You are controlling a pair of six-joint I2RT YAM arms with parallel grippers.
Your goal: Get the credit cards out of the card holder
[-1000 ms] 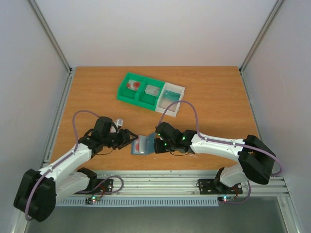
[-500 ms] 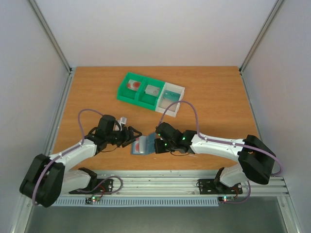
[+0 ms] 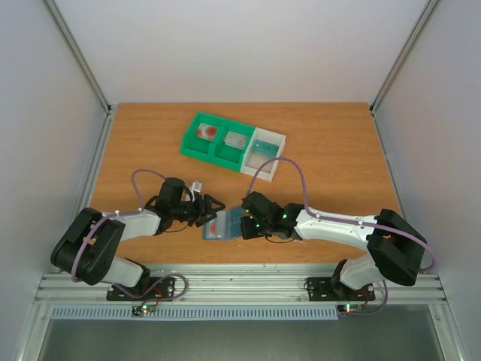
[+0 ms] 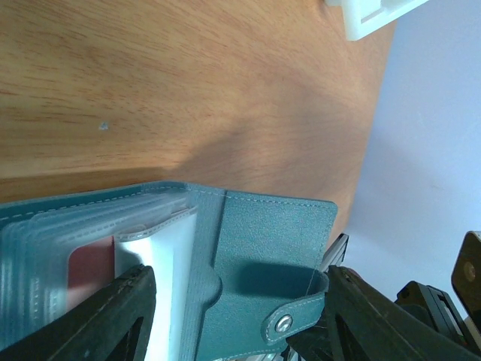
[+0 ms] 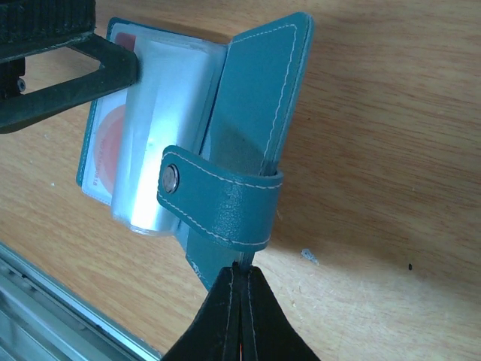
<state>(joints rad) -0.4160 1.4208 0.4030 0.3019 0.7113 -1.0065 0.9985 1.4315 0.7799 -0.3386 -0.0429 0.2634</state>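
Observation:
The teal card holder (image 3: 224,223) lies open near the table's front edge, its clear sleeves fanned out. A credit card (image 5: 109,150) with pink and red marks shows inside the sleeves. My right gripper (image 5: 240,274) is shut on the lower edge of the card holder's (image 5: 255,113) cover, below the snap strap, and holds that cover raised. My left gripper (image 4: 240,278) is open and its jaws straddle the card holder (image 4: 263,256), one at the sleeves and one past the strap. Three more credit cards (image 3: 204,132) lie in the bin, one to a compartment.
A green-and-white bin tray (image 3: 189,135) stands at the back centre of the table; its white corner (image 4: 368,19) shows in the left wrist view. The metal rail (image 3: 248,278) runs along the front edge in front of the card holder.
My left arm has swung right, up to the card holder, and its jaws have opened a little wider. The right gripper has kept its grip and place.

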